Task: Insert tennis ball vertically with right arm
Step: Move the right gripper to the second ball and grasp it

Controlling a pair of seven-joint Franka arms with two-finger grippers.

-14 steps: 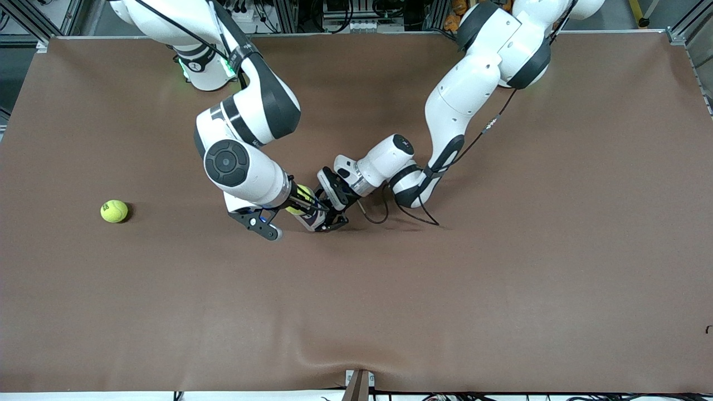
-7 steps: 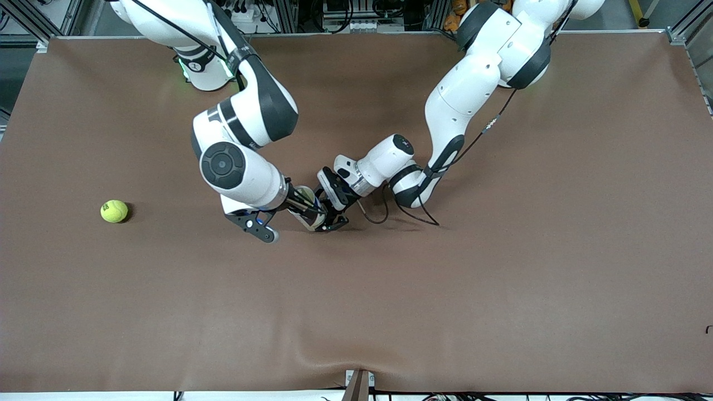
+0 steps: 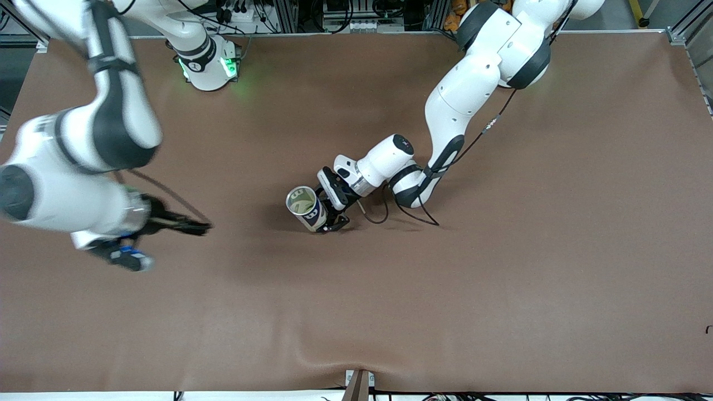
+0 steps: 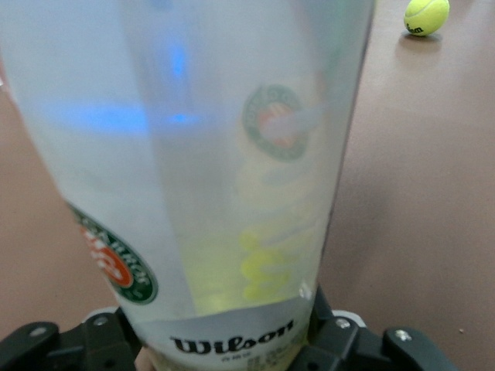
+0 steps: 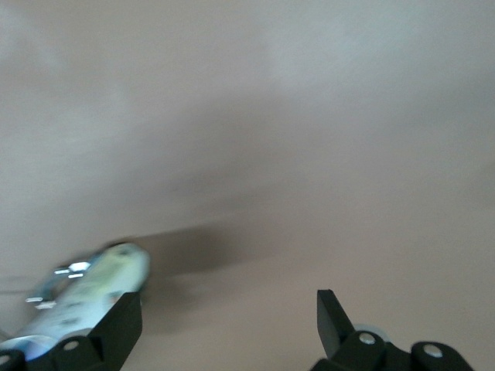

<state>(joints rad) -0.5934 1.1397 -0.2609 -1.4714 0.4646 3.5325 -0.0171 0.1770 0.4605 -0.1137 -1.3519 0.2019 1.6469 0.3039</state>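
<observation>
Over the counter point(image 3: 501, 278) toward the right arm's end, the right claw point(image 3: 203, 226) hangs with its jaws spread wide and nothing between them; the right wrist view shows brown surface beneath it and the tube at lower left.

At the middle of the counter stands the clear ball tube point(image 3: 305, 207), mouth up and leaning a little. The left claw point(image 3: 327, 218) is clamped around its base and steadies it. Through the tube's wall, low down, a yellow-green mass point(image 4: 263, 267) shows, and the mouth looks greenish from above. I judge that a ball is already seated inside, so its vertical insertion looks done or nearly so. What seems left is for the right arm to pick up the loose tennis ball.

A loose tennis ball point(image 4: 426, 15) lies on the counter well apart from the tube, seen in the left wrist view only.

The tube's foot carries "Wilson" lettering point(image 4: 232, 344) in black script. Two round green-and-orange badges point(image 4: 272, 122) sit on the wall, but their wording is unreadable. The loose ball bears a dark mark, also unreadable.
</observation>
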